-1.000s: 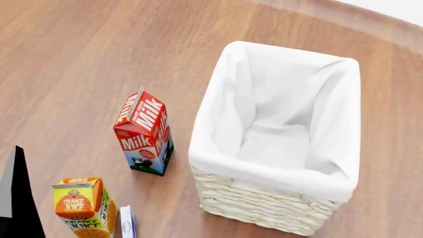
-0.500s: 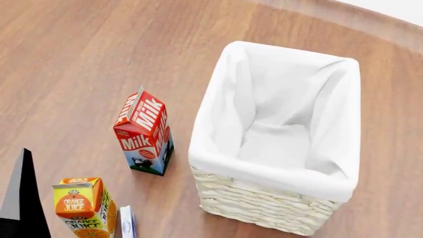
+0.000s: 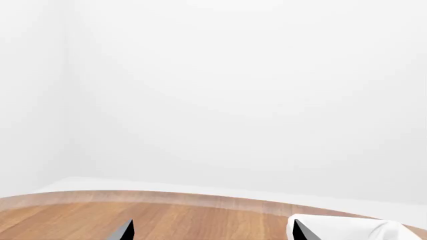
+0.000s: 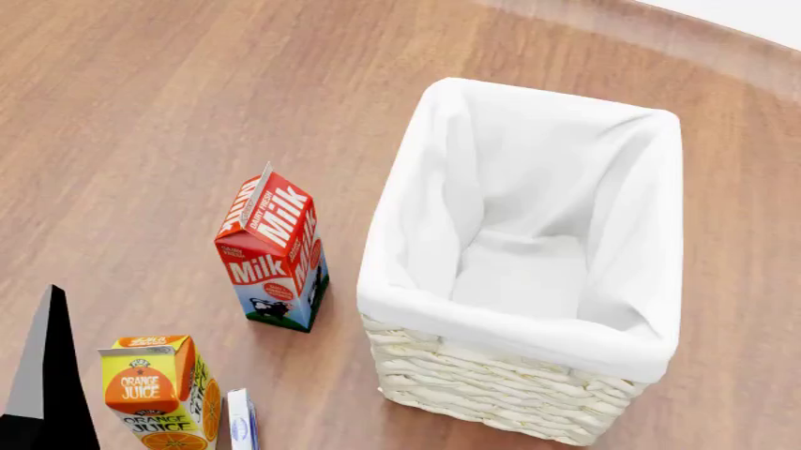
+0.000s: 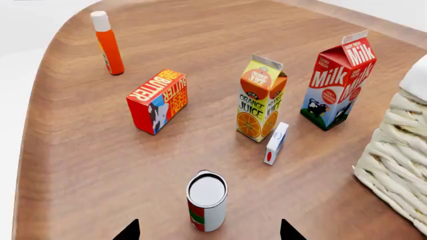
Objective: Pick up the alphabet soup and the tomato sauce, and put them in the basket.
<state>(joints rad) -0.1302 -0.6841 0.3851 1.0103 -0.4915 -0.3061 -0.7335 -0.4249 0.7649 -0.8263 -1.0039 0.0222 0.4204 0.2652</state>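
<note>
Approach step. The right gripper (image 5: 208, 231) hovered over the red-and-green tomato sauce can with silver lid (image 5: 206, 201), fingers (image 5: 128, 231) spread wide, holding nothing. Next it needed to descend around the can. The cream wicker basket (image 4: 501, 389) stood empty. Blue soup can unseen. Left fingers (image 3: 123, 232) apart, empty, level over the wooden surface (image 5: 80, 150).

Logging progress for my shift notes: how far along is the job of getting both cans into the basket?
Nothing looks done yet: the basket shows only its white lining. In hand: the right claw is open, with the tomato sauce upright on the table still beyond and below its fingertips, not yet gripped. The left claw is open and empty. Left: grasp and drop this can, then find the alphabet soup, which no view shows.
</note>
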